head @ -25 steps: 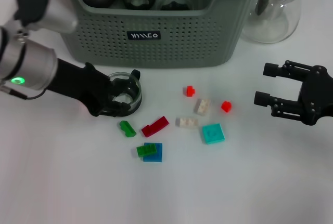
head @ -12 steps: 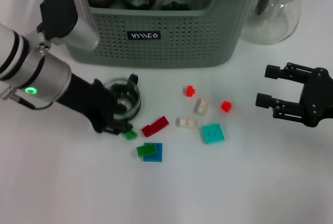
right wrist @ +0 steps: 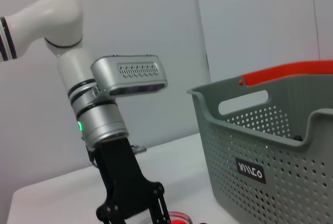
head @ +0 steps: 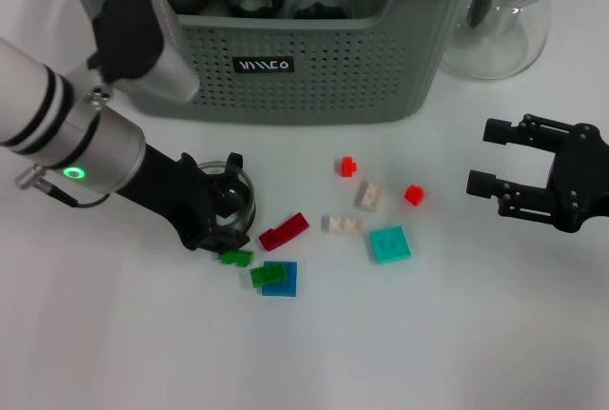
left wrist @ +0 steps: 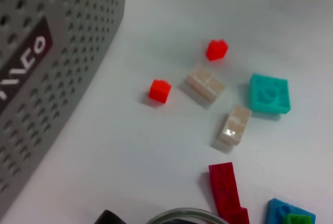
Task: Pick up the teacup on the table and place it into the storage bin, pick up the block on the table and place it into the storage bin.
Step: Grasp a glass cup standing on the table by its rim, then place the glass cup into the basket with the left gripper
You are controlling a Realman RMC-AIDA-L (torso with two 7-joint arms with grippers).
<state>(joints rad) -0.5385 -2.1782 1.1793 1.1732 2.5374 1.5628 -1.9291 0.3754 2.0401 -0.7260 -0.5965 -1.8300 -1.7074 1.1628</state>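
Teacup (head: 228, 203) half behind left gripper (head: 217, 212)

storage bin (head: 314, 68): grey-green, walls dotted with perforations, black label with white lettering
teacup (head: 228, 203): clear glass
left pincer (head: 221, 215): black, on a silver and white arm
right pincer (head: 495, 157): black
blocks: red (head: 284, 231), green (head: 233, 258), blue (head: 283, 280), teal (head: 389, 244), cream (head: 341, 224)
surface (head: 457, 324): white
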